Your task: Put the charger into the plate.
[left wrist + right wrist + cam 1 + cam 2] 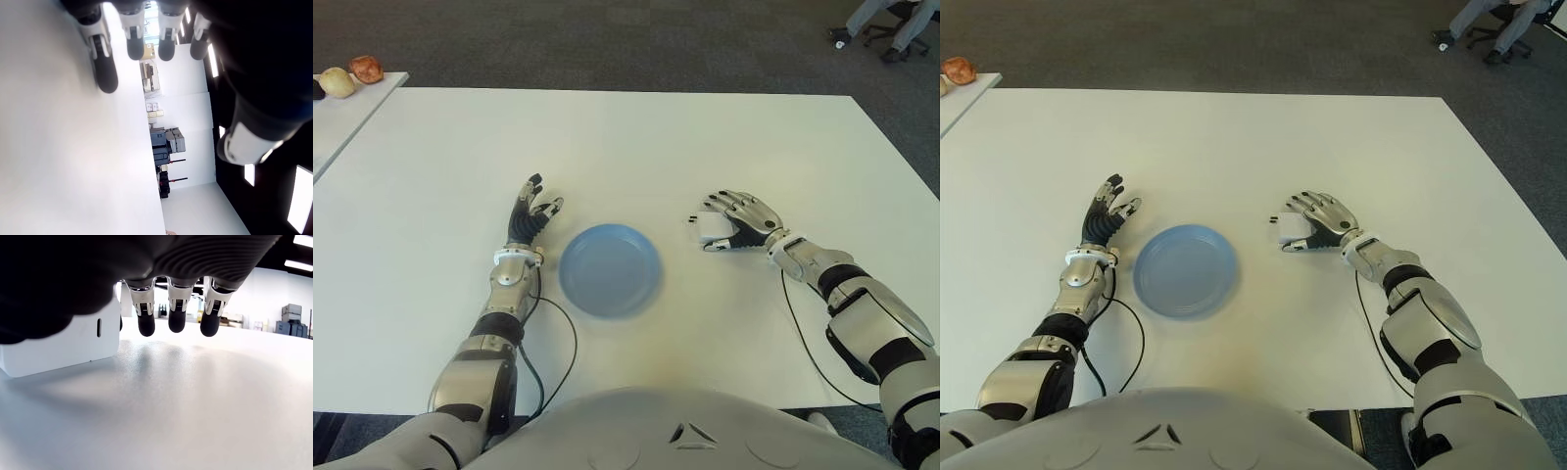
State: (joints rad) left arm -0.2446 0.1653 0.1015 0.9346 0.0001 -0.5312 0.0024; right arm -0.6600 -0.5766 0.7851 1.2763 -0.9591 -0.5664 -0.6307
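Observation:
The white charger [704,230] lies on the white table [607,147], to the right of the empty blue plate [610,269]. My right hand [729,217] arches over the charger, fingers stretched above it and thumb beside its near edge. In the right wrist view the charger [58,345] stands flat on the table, and the fingertips [177,320] hang free above the surface, not closed on it. My left hand [530,213] shows just left of the plate with fingers spread, holding nothing.
A black cable [558,343] loops on the table beside my left forearm, another runs by the right forearm. A side table at the far left carries round items [352,73]. An office chair and a person's legs [891,24] are at the far right.

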